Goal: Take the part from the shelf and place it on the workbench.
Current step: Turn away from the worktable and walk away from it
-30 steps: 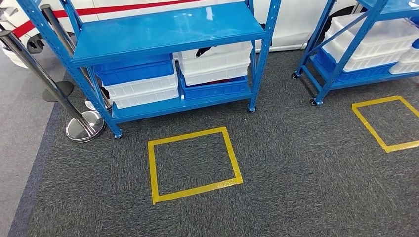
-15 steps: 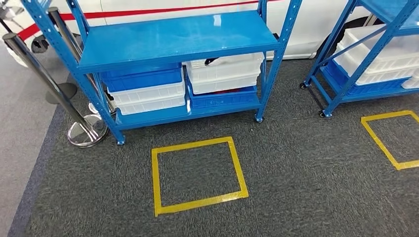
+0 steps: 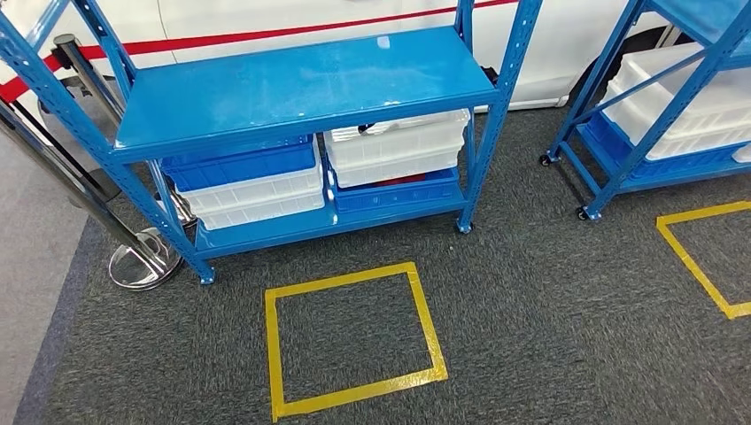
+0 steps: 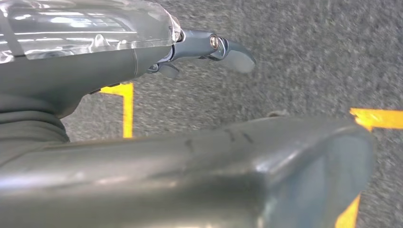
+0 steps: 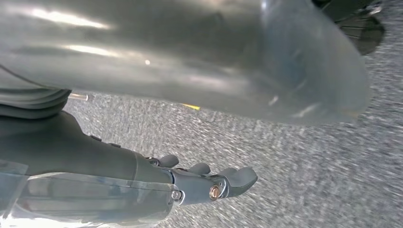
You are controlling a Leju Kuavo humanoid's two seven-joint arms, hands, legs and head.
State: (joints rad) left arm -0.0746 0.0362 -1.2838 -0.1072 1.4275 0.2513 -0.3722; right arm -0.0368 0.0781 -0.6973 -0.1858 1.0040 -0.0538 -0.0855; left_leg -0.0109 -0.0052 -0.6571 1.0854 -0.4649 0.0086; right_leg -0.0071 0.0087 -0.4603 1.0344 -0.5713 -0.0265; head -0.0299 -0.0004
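Note:
A blue metal shelf (image 3: 301, 84) stands ahead in the head view, its top board bare. On its lower board sit stacked blue and white bins; the top white bin (image 3: 396, 146) on the right has a small dark thing (image 3: 370, 130) at its rim, mostly hidden under the board above. My left hand (image 4: 142, 61) hangs over the grey carpet, fingers (image 4: 228, 50) stretched out and holding nothing. My right hand (image 5: 166, 187) also hangs above the carpet, fingers (image 5: 233, 179) extended with nothing in them.
A yellow tape square (image 3: 350, 336) marks the carpet in front of the shelf. A chrome barrier post (image 3: 133, 257) stands at the shelf's left. A second blue shelf (image 3: 655, 97) with white bins stands at the right, with another tape square (image 3: 708, 257) before it. A white vehicle body is behind.
The whole picture has shifted: the camera has moved, so the shelf and the yellow square now sit lower and nearer in the head view. Nothing on the shelf has moved.

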